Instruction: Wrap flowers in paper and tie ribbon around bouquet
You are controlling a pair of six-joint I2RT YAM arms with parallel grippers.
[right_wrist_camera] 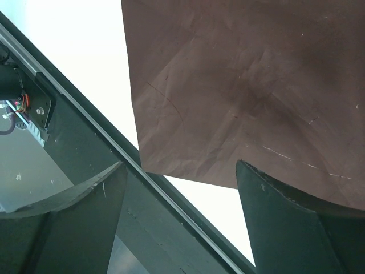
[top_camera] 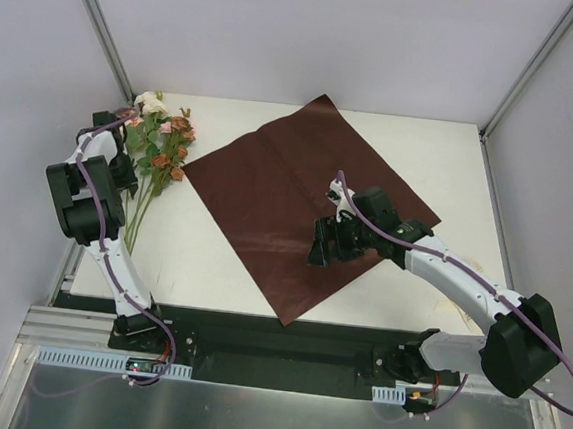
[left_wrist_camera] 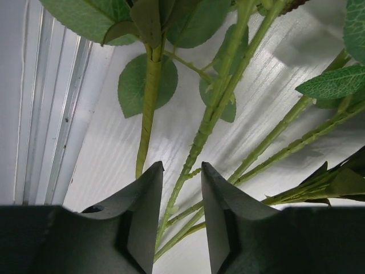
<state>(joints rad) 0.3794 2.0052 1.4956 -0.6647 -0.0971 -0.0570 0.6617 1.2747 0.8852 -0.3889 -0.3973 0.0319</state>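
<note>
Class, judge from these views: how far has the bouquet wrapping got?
Done: paper lies spread flat. In hand: left gripper straddles the flowers at their stems, not yet clamped; right gripper hangs open over the paper. Left: wrapping and tying; no ribbon is visible.

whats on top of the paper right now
Only the right tool is above the paper, jaws open; the flowers lie off it on the table. The patch under that arm is hidden.

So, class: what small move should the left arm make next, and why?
Likely close the left gripper on the flowers: its fingers straddle the green stems with gaps on both sides, so nothing is gripped yet, and they lie beside the paper, not on it.
</note>
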